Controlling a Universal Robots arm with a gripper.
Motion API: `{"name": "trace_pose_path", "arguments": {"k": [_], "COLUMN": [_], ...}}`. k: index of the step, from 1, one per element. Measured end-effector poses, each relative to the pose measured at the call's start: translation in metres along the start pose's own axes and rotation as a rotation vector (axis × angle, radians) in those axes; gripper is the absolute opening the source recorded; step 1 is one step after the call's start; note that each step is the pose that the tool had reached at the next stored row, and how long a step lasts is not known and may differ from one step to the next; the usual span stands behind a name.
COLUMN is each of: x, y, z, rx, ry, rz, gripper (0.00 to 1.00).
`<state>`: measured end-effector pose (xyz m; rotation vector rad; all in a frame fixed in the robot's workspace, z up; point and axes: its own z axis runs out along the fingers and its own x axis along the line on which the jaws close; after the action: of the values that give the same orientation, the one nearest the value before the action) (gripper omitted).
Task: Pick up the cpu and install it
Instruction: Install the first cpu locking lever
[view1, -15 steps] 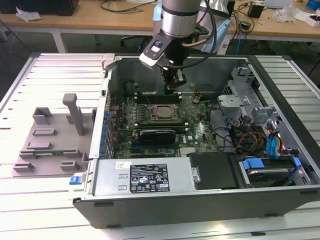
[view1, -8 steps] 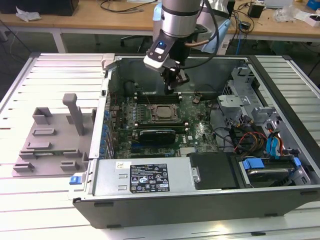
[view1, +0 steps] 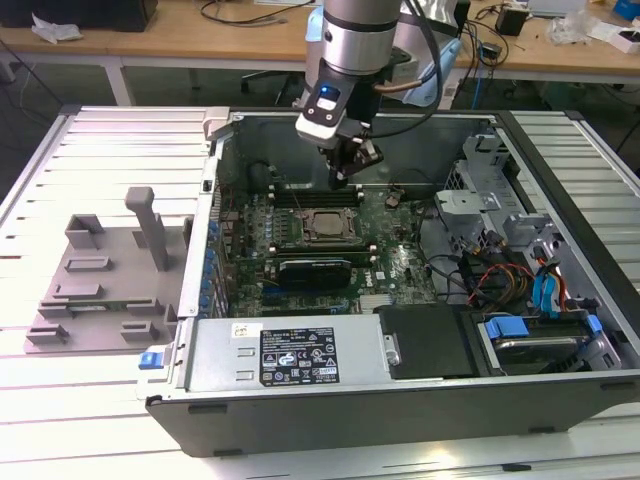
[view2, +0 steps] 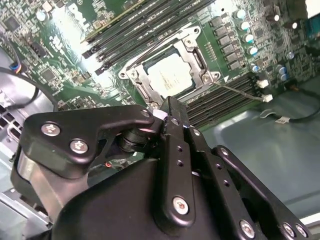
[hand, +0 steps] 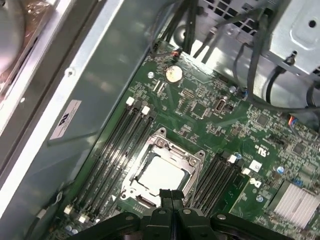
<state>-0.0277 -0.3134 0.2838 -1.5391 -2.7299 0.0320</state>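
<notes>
While poised with jaws clenched empty, looks straight down on the cpu (hand: 162, 175), flat in its socket (hand: 193, 158) just below.

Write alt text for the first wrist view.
The cpu lies in the metal-framed motherboard socket, with the shut gripper close over its near edge. Dark memory slots run along both sides of the socket on the green board.
</notes>
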Motion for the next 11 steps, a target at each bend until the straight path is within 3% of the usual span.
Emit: {"name": "trace_pose_path", "arguments": {"k": [7, 11], "x": [0.0, 0.0], "y": [0.0, 0.0], "z": [0.0, 0.0], "rx": [-0.0004, -0.0006], "ry": [-0.0026, -0.0035], "rz": [-0.12, -0.16], "gripper": [0.11, 0.11]}}
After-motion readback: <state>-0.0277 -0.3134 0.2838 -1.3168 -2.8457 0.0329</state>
